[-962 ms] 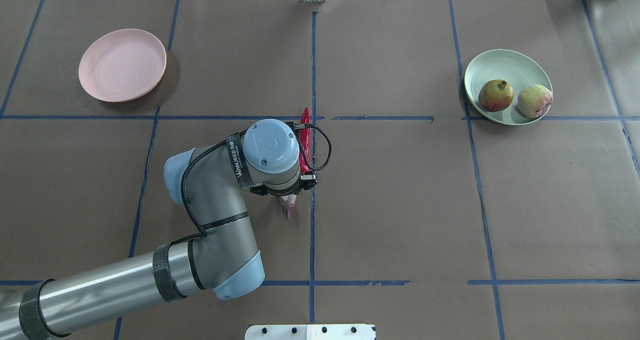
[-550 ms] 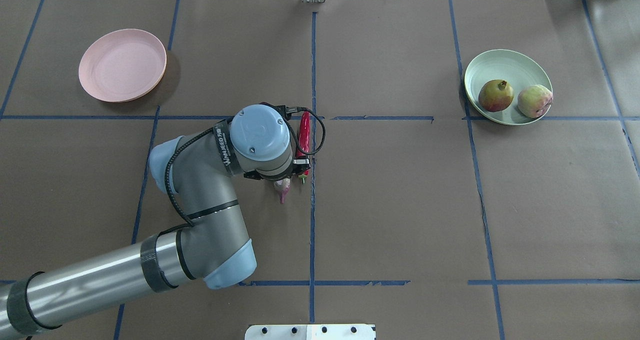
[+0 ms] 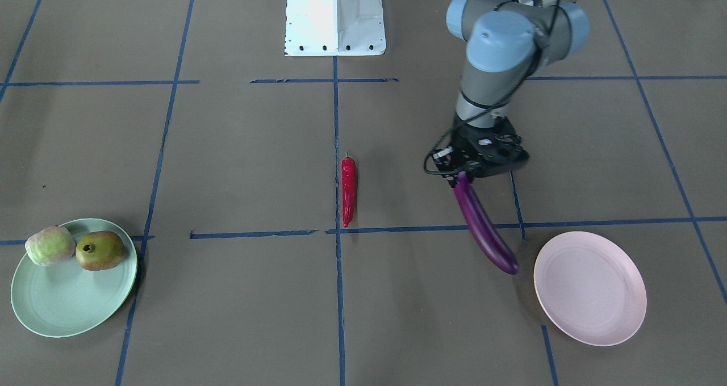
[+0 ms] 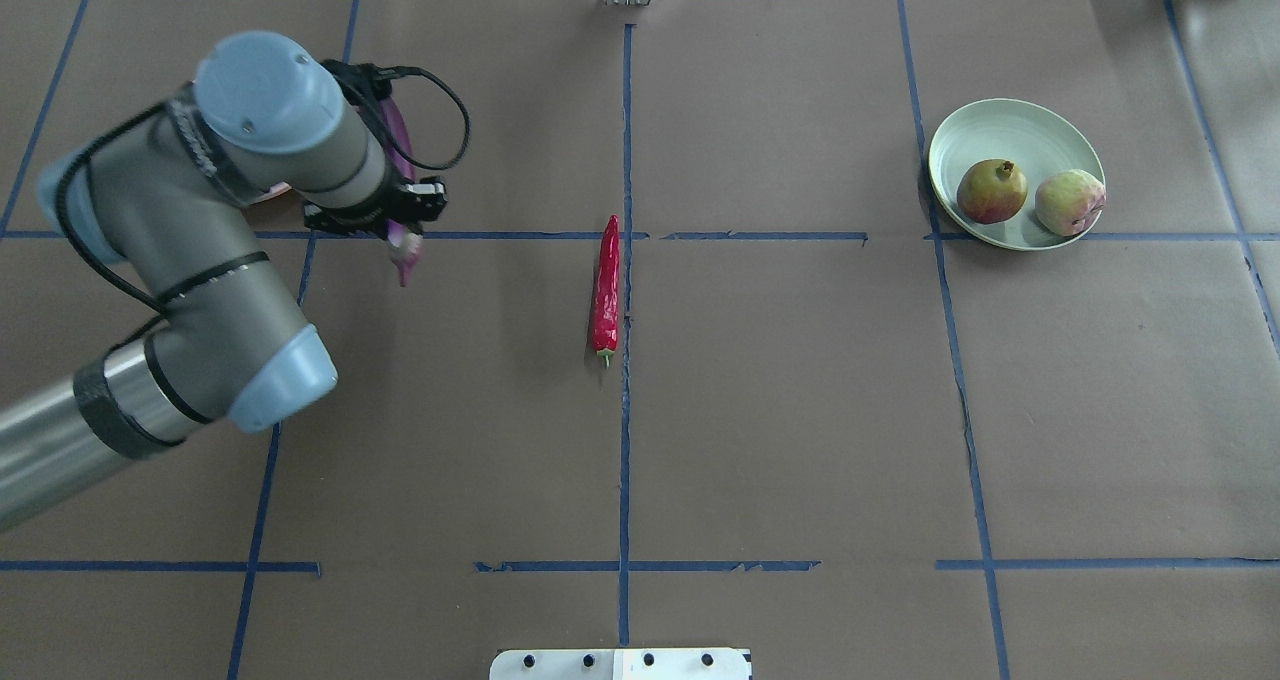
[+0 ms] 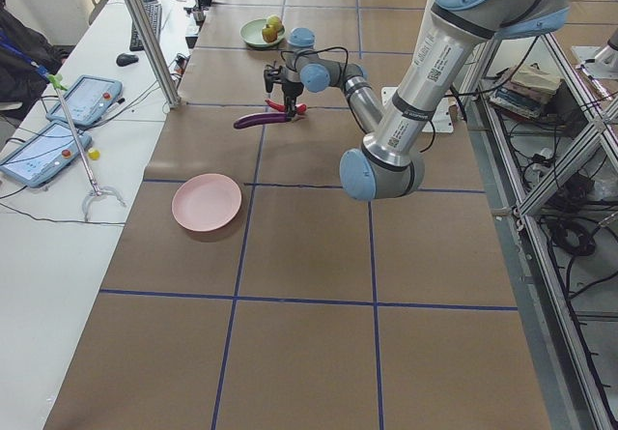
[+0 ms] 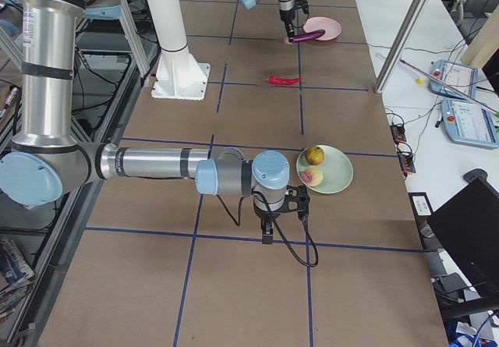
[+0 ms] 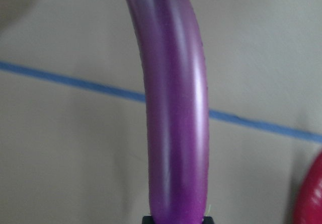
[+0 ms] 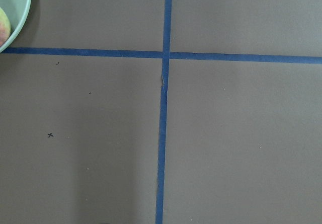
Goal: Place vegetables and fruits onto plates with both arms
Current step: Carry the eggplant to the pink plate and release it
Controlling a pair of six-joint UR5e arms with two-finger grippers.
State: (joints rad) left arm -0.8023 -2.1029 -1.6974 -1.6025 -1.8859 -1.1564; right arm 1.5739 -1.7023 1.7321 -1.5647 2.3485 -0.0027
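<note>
My left gripper (image 3: 464, 172) is shut on the cap end of the purple eggplant (image 3: 485, 227) and holds it above the table. Its tip hangs just beside the pink plate (image 3: 590, 288). In the overhead view the left arm covers most of that plate, and the eggplant (image 4: 402, 145) shows at the gripper (image 4: 398, 230). The red chili (image 4: 605, 290) lies on the centre line. The green-and-red fruit (image 4: 991, 190) and the peach-like fruit (image 4: 1069, 202) sit on the green plate (image 4: 1000, 125). My right gripper (image 6: 266, 231) hovers low near that plate; it is open.
The white base block (image 3: 335, 17) stands at the robot's edge of the table. Blue tape lines divide the brown table cover. The right wrist view shows bare table and the green plate's rim (image 8: 20, 17) at its top left.
My left arm has swung from the table centre beside the chili out to the far left, carrying the eggplant towards the pink plate. The chili stays on the table.
</note>
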